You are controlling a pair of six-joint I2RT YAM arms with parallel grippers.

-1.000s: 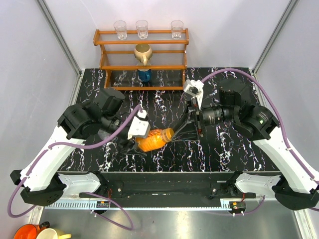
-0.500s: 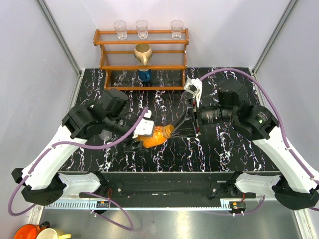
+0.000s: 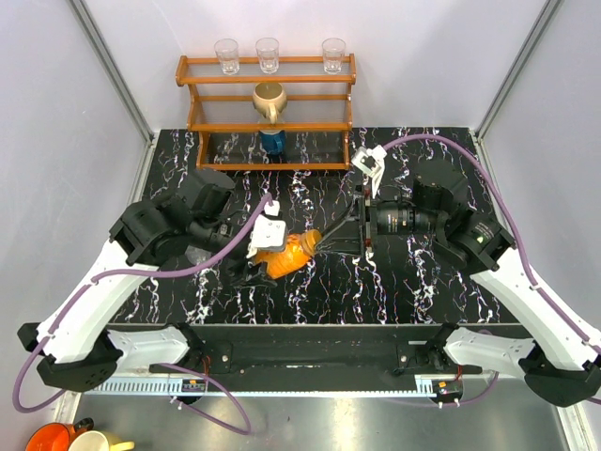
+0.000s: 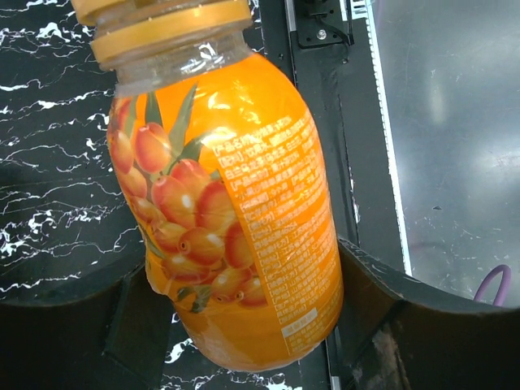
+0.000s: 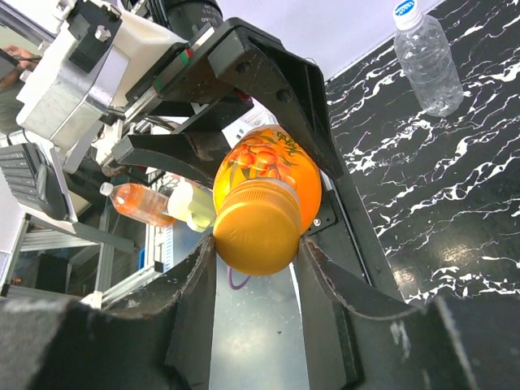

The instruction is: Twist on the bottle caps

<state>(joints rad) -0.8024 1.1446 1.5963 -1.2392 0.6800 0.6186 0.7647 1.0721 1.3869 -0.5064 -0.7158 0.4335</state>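
The small orange bottle [image 3: 286,256] is held off the table, tilted, neck toward the right. My left gripper [image 3: 266,260] is shut on its body; in the left wrist view the bottle [image 4: 236,219] fills the space between both fingers [image 4: 382,317]. The orange cap [image 3: 314,241] sits on the neck. My right gripper [image 3: 324,242] is shut on it; in the right wrist view the cap [image 5: 258,226] touches both fingers [image 5: 325,284]. The clear bottle [image 5: 424,57] stands on the table with its white, blue-rimmed cap [image 5: 404,12] on; it is hidden in the top view.
A wooden rack [image 3: 268,113] stands at the back with three glasses [image 3: 268,54] on top, a tan mug [image 3: 269,99] and a dark blue container [image 3: 272,141]. The black marbled table [image 3: 423,282] spreads around the arms. Purple cables loop over both arms.
The orange bottle is still held off the table in about the same place. My right gripper has shifted left onto the cap, and its wrist has turned.
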